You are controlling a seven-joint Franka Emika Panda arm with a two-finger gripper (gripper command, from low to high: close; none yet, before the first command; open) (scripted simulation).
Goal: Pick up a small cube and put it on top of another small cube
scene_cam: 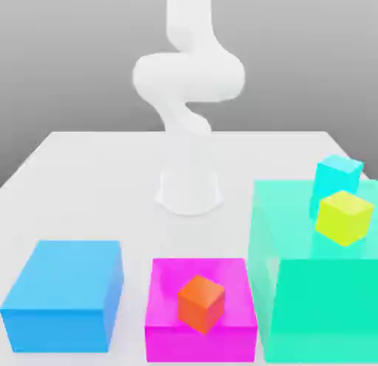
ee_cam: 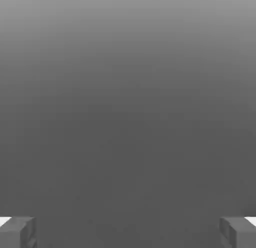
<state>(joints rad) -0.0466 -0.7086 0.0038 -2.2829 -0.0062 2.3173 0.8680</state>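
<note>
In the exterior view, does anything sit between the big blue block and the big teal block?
Yes. The magenta block stands between the blue block and the teal block, with the small orange-red cube on top of it.

No readable text, label or number on anything.

The tabletop (scene_cam: 88,173) is white and the arm (scene_cam: 188,77) is white too. On the pink block (scene_cam: 170,313) sits an orange-red cube (scene_cam: 201,304). The big green block (scene_cam: 310,283) carries a yellow-green cube (scene_cam: 344,217) and a light blue cube (scene_cam: 337,175). Another block (scene_cam: 63,294) is blue.
</note>
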